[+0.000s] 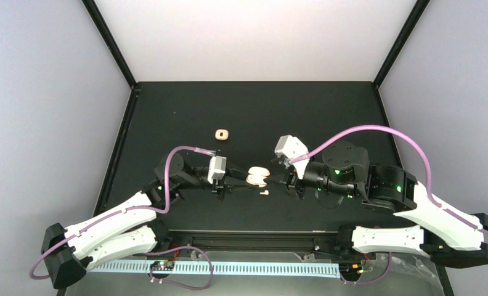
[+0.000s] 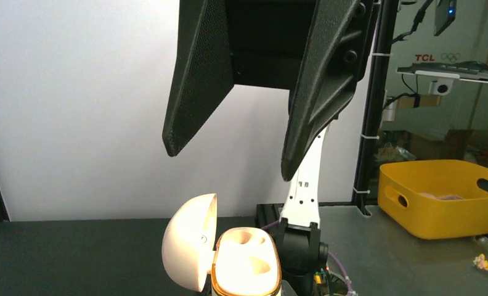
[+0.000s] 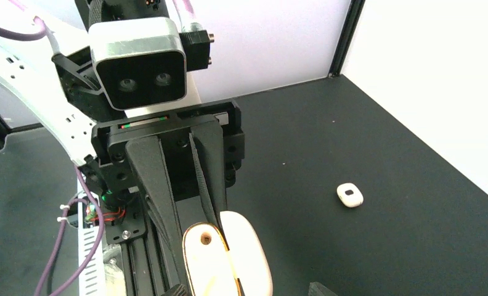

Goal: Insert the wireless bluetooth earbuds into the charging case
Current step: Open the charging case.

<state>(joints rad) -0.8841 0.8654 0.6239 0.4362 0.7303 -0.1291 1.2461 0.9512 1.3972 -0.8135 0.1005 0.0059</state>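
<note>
- Open charging case (image 2: 241, 262) close to the lens, pinched tight by left hand (image 1: 243, 182), both cups looking bare.
- Right hand (image 2: 229, 163) spread wide just right of the case, holding nothing.
- One earbud (image 1: 264, 192) lying on counter (image 1: 328, 111), just near the case.
- Step, likely: fetching that bud.
- Next: lower right hand, pinch softly, lift to a cup.

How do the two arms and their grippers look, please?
The left arm and right arm have white shells low down, black joints with green lights, and a looping purple cable each. The fingers are black, tapered, finely textured. Each wrist carries a pale grey camera.
</note>
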